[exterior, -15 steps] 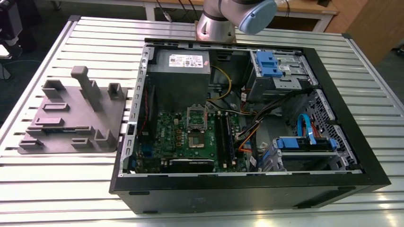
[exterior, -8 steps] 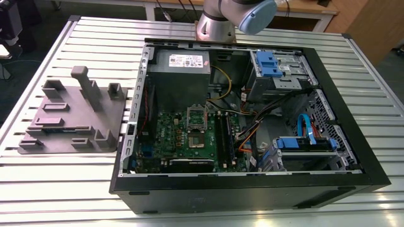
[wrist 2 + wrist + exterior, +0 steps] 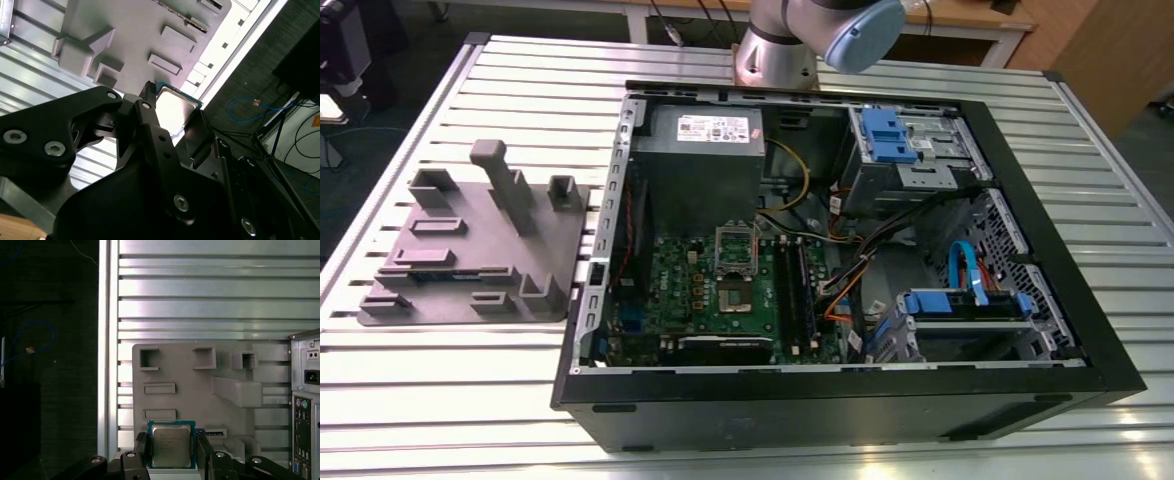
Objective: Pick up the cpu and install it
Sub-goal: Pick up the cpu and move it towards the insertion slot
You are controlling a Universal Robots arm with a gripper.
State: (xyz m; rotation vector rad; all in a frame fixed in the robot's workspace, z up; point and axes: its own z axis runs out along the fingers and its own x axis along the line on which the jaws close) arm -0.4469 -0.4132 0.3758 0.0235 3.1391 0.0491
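The robot's arm is a glossy silver-grey metal tube whose rounded joint is closed by a pale blue plastic cap. The matte black metal gripper is built of flat, angular link plates fastened with round silver screws. Its two narrow black fingers are straight bars. In the second wrist view one carries small round holes along its length. Pale pivot pins dot the links in the first wrist view.

On the table, the part holder lies just beside the open computer case, on the exterior view's left. The motherboard lies inside the case, with the socket mid-board. The cpu sits between the gripper fingers, over the holder.
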